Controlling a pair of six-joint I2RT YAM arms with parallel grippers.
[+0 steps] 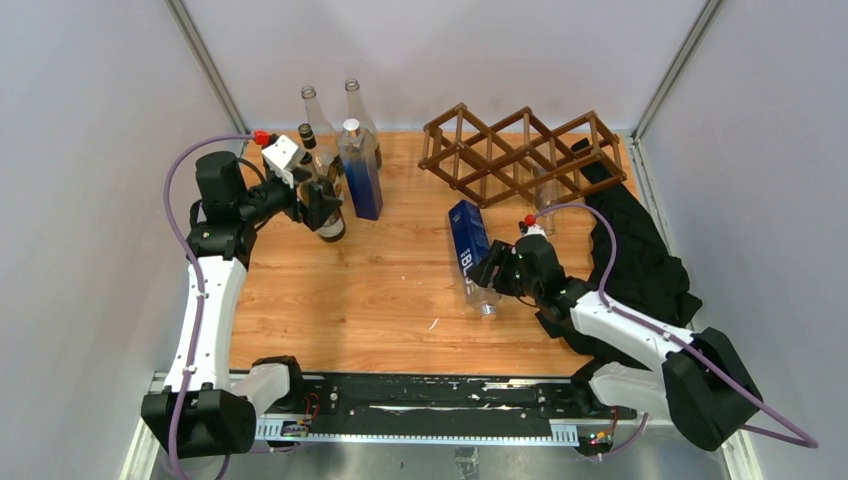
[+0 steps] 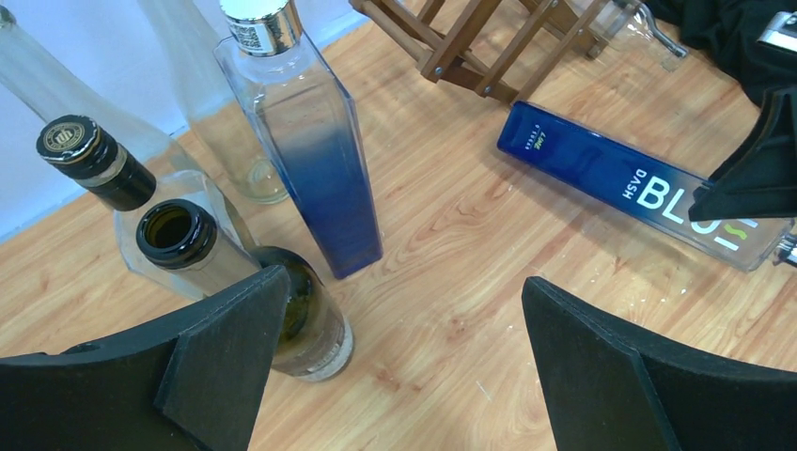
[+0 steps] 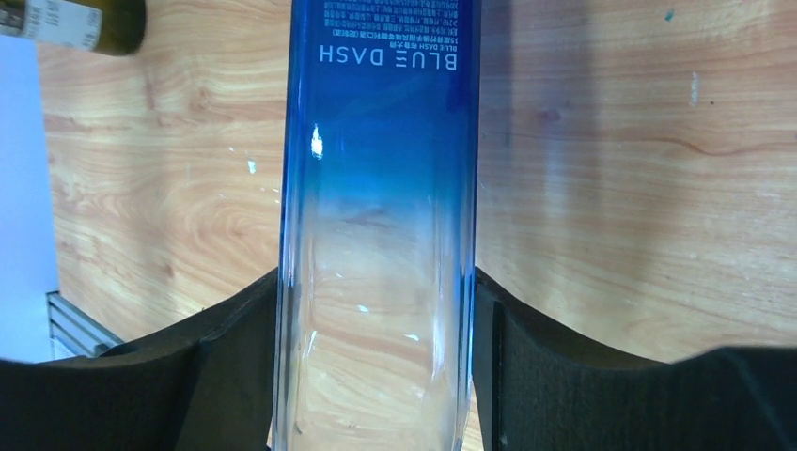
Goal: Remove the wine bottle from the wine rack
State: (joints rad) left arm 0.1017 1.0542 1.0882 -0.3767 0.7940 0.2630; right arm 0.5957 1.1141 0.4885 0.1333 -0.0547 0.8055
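Right wrist view crops both ends of wine bottle (image 3: 376, 178), blue fading to clear, clamped by right gripper (image 3: 376, 376) near wine rack (image 1: 520, 150); left gripper (image 2: 404, 324) spread apart.

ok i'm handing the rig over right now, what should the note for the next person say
Left gripper: open, holding nothing, beside the standing bottles at the far left of the table.
Right gripper: shut on the blue bottle, which lies on its side in front of the wine rack, cap toward the arms.
Done: that bottle is out of the rack.
Left: let go of it or stand it up. A clear bottle looks to sit in the rack's right side, near the black cloth; probably the next one to pull.
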